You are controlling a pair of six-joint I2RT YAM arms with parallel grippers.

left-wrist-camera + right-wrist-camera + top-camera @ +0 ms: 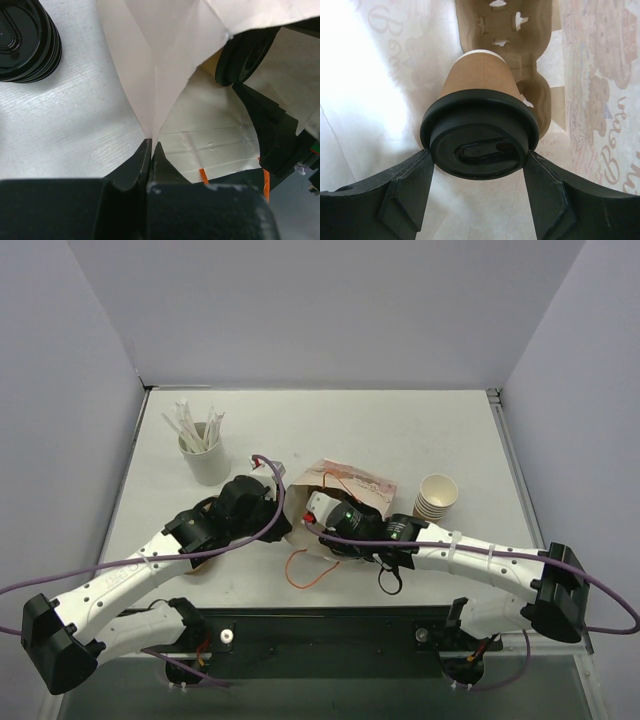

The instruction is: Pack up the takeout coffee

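Item: coffee (pixel 479 120), inside bag (pixel 165 60), lid clamped in your right pincer (pixel 477 162), base near carrier (pixel 520 40); left pincer (pixel 151 150) pinched shut on bag edge; hold mouth wide, steer base squarely into a well

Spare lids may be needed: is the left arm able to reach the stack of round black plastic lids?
Probably not now: the black lid stack sits close, but the left gripper is shut on the pale paper bag.

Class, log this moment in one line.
left hand: shut on paper bag edge | right hand: grips takeout coffee inside bag | cup carrier: in bag
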